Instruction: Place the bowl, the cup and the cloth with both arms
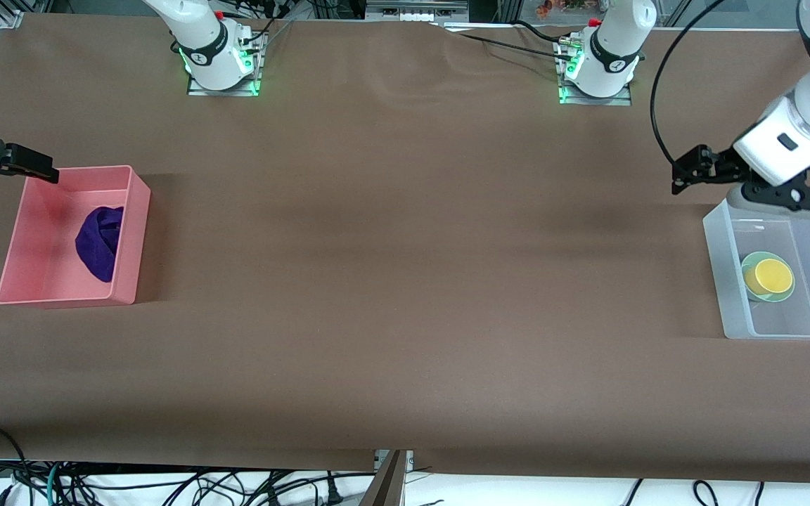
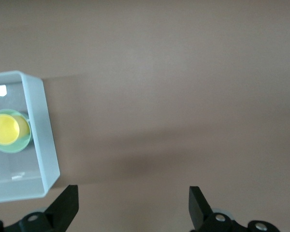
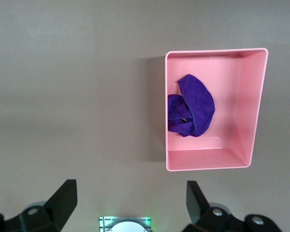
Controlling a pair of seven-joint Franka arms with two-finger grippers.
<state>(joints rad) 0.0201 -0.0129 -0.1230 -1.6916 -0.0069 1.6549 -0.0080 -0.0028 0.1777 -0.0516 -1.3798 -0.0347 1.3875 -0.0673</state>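
Front view: the purple cloth lies bunched in the pink bin, soft and best pinched at a raised fold; the yellow cup sits nested in the mint bowl inside the clear bin, both light, rigid, likely slippery, best gripped at the rim.

Left wrist view: left gripper hangs wide open, empty, over bare table.

Right wrist view: right gripper likewise spread, holding nothing
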